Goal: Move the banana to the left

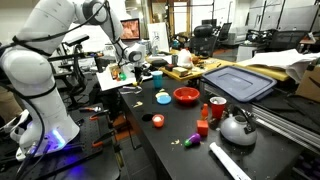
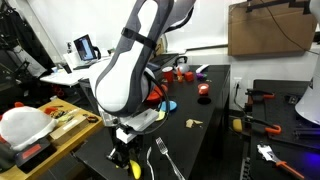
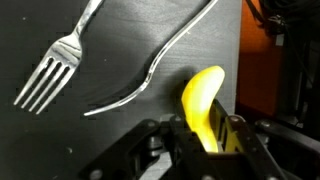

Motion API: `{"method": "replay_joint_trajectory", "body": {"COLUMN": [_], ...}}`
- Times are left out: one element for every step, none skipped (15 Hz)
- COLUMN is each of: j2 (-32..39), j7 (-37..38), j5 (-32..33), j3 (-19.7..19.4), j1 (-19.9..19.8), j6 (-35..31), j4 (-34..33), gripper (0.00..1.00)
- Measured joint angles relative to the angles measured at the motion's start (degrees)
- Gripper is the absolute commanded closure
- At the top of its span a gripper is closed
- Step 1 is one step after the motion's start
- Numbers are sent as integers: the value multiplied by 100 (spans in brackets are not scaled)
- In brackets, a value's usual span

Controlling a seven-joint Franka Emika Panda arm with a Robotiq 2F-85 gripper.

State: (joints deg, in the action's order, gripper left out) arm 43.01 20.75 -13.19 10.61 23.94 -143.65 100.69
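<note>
Gripper (image 3: pixel 210 150) jaws pinch the banana (image 3: pixel 203 100) at its near end, its curved tip pointing away beside the fork (image 3: pixel 52 68). The wrist view shows this grasp; in the second exterior view the banana also shows at the gripper's fingers.

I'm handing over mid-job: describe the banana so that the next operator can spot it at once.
On the black table, near its edge, lie a silver fork and a curved silver utensil. Beside them, with one end between the fingers of the gripper, is the banana. It is short, curved and bright yellow, where they are long and silver.
</note>
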Motion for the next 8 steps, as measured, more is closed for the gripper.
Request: {"method": "replay_joint_trajectory", "body": {"j2": [9, 12, 12, 11, 9, 5, -2, -12], "j7": [0, 0, 0, 0, 0, 0, 0, 0], "j5": [50, 101, 156, 219, 309, 386, 451, 522], "j3": [0, 0, 0, -3, -15, -34, -58, -84], "j1": [6, 13, 20, 28, 41, 55, 69, 81], "j6": [0, 0, 2, 2, 2, 2, 2, 2], "j4": [-16, -27, -33, -36, -37, -37, -37, -37], "gripper": [45, 44, 39, 31, 24, 17, 8, 2]}}
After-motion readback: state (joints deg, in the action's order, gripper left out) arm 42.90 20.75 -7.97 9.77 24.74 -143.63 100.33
